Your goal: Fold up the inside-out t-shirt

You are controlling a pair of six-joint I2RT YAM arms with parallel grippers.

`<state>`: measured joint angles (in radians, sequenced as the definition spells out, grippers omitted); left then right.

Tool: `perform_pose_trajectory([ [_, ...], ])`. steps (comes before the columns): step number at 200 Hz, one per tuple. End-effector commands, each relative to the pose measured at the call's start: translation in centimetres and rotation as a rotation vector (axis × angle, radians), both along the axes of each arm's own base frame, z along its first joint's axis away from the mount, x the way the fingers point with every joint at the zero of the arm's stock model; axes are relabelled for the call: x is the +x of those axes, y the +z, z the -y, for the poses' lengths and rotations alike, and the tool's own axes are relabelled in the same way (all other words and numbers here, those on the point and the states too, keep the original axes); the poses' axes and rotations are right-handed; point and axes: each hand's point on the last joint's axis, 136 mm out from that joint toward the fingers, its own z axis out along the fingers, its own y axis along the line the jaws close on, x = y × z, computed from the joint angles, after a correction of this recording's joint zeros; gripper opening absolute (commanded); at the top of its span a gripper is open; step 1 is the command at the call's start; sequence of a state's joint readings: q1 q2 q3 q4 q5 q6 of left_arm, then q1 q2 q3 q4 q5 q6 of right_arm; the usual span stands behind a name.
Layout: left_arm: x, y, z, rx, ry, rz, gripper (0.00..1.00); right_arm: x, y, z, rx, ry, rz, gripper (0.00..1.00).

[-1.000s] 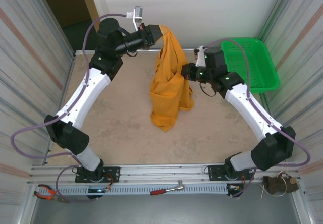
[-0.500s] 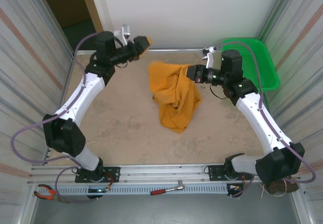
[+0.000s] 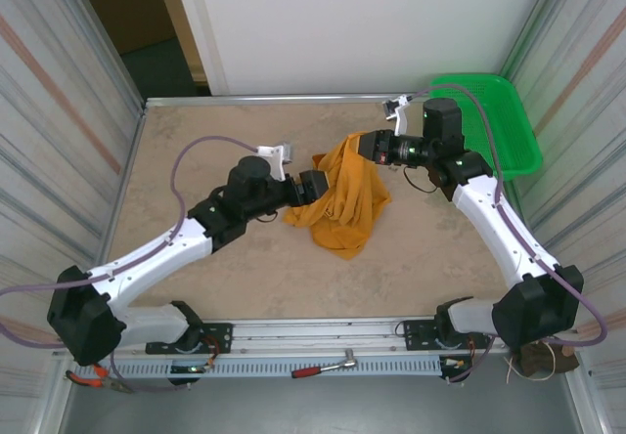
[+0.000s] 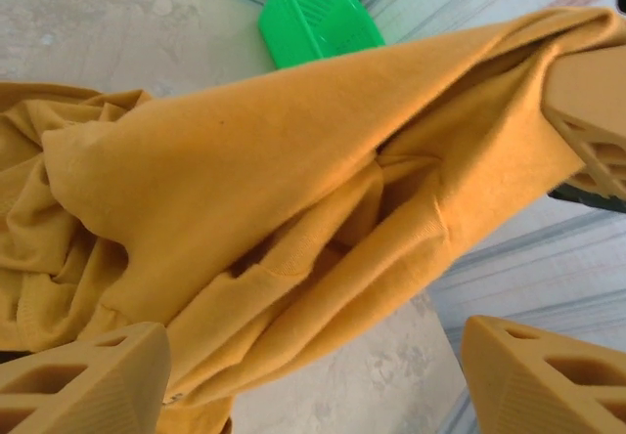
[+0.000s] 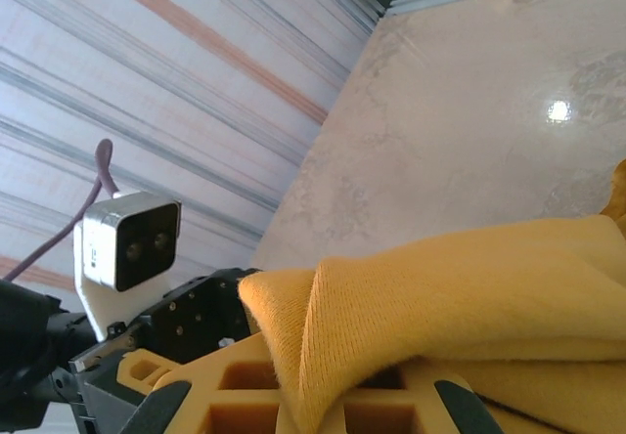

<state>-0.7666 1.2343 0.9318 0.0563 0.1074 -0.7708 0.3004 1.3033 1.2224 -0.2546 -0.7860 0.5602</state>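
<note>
On the middle of the table [image 3: 196, 141], the t-shirt [image 3: 342, 204] is lying bunched, its sleeves and print lost among the folds. The green basket [image 3: 494, 111] is sitting at the far right corner, partly blocked by the right arm. The right gripper [image 3: 375, 148] is pinching the t-shirt's raised edge, and cloth is covering its fingertips. The left gripper [image 3: 315, 186] is hovering spread at the heap's left side; whether it is touching the cloth is unclear.
</note>
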Motion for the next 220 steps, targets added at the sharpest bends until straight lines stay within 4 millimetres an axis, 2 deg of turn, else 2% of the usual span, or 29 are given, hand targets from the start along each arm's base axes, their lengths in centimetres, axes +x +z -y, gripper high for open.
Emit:
perform_pose_trajectory([
  [1,2.8,-0.1,-0.6,0.006,0.126,0.039,0.79,-0.3,0.8,-0.1,0.017,0.021,0.022,0.0],
  [40,5.1,-0.2,2.1,0.035,0.089,0.049,0.79,-0.7,1.0,-0.6,0.024,0.031,0.022,0.0],
  [55,5.8,-0.4,3.2,0.035,0.064,0.052,0.71,-0.7,1.1,-0.6,0.024,0.029,0.023,0.0],
  [62,6.1,-0.5,3.6,0.037,0.055,0.054,0.59,-0.8,1.1,-0.5,0.024,0.026,0.024,0.0],
  [75,6.9,-0.5,4.0,0.028,0.023,0.051,0.17,-0.6,0.8,0.1,0.02,0.004,0.02,0.0],
  [82,7.2,0.0,3.7,0.015,0.006,0.051,0.0,-0.2,0.3,0.8,0.016,-0.024,0.011,0.0],
  [98,7.5,2.0,2.6,-0.035,-0.051,0.071,0.0,1.0,-2.0,2.7,0.005,-0.103,-0.033,0.0],
  [118,6.8,5.6,1.0,-0.115,-0.142,0.121,0.0,3.1,-6.7,5.3,-0.018,-0.229,-0.135,0.0],
  [130,5.8,7.7,0.3,-0.175,-0.223,0.163,0.0,4.5,-9.8,6.6,-0.048,-0.31,-0.188,0.0],
  [152,3.4,11.6,-0.5,-0.336,-0.446,0.243,0.0,6.7,-14.6,7.7,-0.118,-0.402,-0.279,0.0],
  [156,3.0,12.2,-0.7,-0.36,-0.477,0.255,0.0,7.1,-15.1,7.7,-0.126,-0.402,-0.293,0.06],
  [166,2.5,13.1,-1.0,-0.403,-0.53,0.274,0.0,7.4,-16.4,7.7,-0.171,-0.406,-0.336,0.32],
  [174,2.3,13.6,-1.2,-0.422,-0.555,0.284,0.0,7.3,-16.4,7.7,-0.201,-0.4,-0.347,0.45],
  [184,1.9,13.9,-1.1,-0.423,-0.596,0.292,0.0,6.6,-15.4,7.7,-0.223,-0.395,-0.315,0.53],
  [196,1.6,13.8,-0.8,-0.407,-0.636,0.288,0.0,5.3,-13.7,8.1,-0.244,-0.407,-0.262,0.61],
  [220,1.6,13.2,-0.5,-0.376,-0.675,0.284,0.0,2.7,-9.0,8.3,-0.234,-0.394,-0.134,0.71],
])
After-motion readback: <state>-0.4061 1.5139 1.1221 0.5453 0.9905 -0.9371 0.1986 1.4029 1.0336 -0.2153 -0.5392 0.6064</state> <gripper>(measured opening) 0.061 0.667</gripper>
